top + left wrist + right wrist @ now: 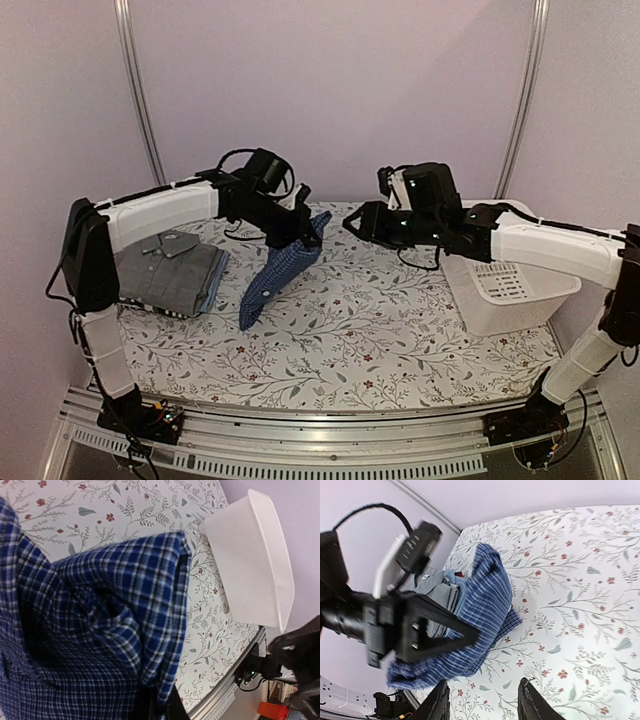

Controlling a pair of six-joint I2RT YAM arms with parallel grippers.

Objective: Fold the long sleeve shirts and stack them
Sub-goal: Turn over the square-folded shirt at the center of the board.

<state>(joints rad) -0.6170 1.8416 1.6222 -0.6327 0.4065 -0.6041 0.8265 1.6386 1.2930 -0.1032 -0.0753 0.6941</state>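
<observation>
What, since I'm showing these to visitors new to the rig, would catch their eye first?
The dark blue checked shirt, pinched at its upper end by the left end effector and draping down to the floral tablecloth mid-table. Next come the folded shirt stack at the table's left and the white basket at its right, with the right end effector open and empty near the shirt.

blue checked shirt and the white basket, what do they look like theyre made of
blue checked shirt: woven cloth, possibly cotton, matte; it hangs in soft folds and creases.
white basket: probably moulded plastic, smooth and plain white; rigid walls with slotted openings.
</observation>
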